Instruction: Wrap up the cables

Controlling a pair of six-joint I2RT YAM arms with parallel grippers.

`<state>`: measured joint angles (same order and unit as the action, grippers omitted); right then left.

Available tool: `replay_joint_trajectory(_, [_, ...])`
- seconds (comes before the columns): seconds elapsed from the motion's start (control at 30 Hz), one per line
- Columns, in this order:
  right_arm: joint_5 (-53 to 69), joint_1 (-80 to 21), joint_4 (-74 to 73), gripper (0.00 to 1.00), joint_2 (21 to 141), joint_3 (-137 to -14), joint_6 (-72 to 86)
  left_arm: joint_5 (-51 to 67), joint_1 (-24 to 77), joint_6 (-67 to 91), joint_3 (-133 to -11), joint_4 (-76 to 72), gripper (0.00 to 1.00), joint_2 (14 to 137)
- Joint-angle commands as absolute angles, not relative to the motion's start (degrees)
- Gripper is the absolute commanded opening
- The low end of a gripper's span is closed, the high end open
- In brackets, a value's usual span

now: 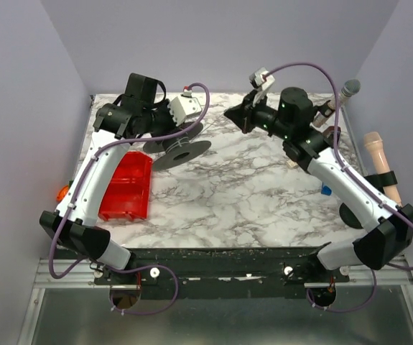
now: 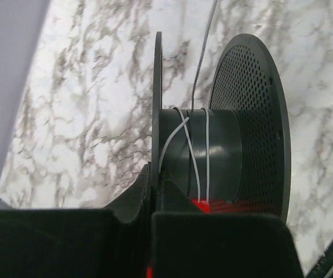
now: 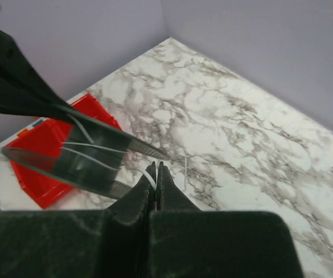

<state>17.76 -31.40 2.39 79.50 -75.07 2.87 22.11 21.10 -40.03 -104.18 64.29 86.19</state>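
A dark grey spool (image 1: 183, 151) is held above the back left of the marble table (image 1: 249, 194). My left gripper (image 1: 161, 138) is shut on its thin flange (image 2: 157, 104). The perforated flange (image 2: 252, 121) is on the other side. A thin white cable (image 2: 194, 156) makes a few turns round the hub (image 2: 218, 150) and runs off toward the right arm. My right gripper (image 1: 230, 113) is just right of the spool, shut on the white cable (image 3: 150, 176) at its tips (image 3: 157, 171). The spool (image 3: 85, 156) hangs close in front of them. A short free cable end (image 3: 185, 174) lies past the tips.
A red bin (image 1: 127, 188) sits at the table's left, below the spool, and shows in the right wrist view (image 3: 36, 156). At the right edge are a grey microphone-like object (image 1: 347, 92), a beige handle (image 1: 380, 157), a small blue piece (image 1: 326, 190) and a black disc (image 1: 350, 214). Purple walls stand close.
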Motion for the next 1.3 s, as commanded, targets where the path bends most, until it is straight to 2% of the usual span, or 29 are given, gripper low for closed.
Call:
replay_joint_trajectory(0.0, [26.44,-32.34,-25.53,0.01,85.41,-91.19,4.66,7.49,23.72,-35.08,-100.12,46.52,0.00,83.06])
replay_joint_trajectory(0.1, [29.60,-35.41,-35.66,0.01,91.21,-102.45,5.18,3.01,25.31,-32.18,-98.36,39.31,0.00,84.28])
replay_joint_trajectory(0.17, [34.95,-36.56,-35.61,0.01,94.12,-105.90,10.86,0.45,25.49,-30.94,-96.43,33.86,0.00,85.07])
replay_joint_trajectory(0.3, [46.91,-37.79,-21.31,0.01,96.33,-103.55,25.54,-2.90,25.49,-27.17,-93.61,24.80,0.00,86.92])
replay_joint_trajectory(0.43, [50.18,-40.42,-11.71,0.01,97.82,-102.40,33.04,-0.09,25.05,-19.53,-95.35,22.42,0.00,89.20])
replay_joint_trajectory(0.57, [47.21,-43.76,-6.24,0.01,98.35,-99.23,34.11,7.45,22.16,-8.73,-100.79,22.41,0.00,90.88])
replay_joint_trajectory(0.8, [34.73,-48.69,-9.32,0.01,100.98,-97.30,24.97,20.47,15.74,11.49,-110.11,22.15,0.00,92.46])
replay_joint_trajectory(1.07, [21.99,-49.04,-0.62,0.01,94.14,-82.73,23.39,30.84,8.62,22.67,-115.83,22.24,0.00,92.29])
replay_joint_trajectory(1.27, [16.97,-48.78,7.28,0.02,91.15,-73.76,21.18,37.25,7.29,23.64,-118.56,23.12,0.00,90.88])
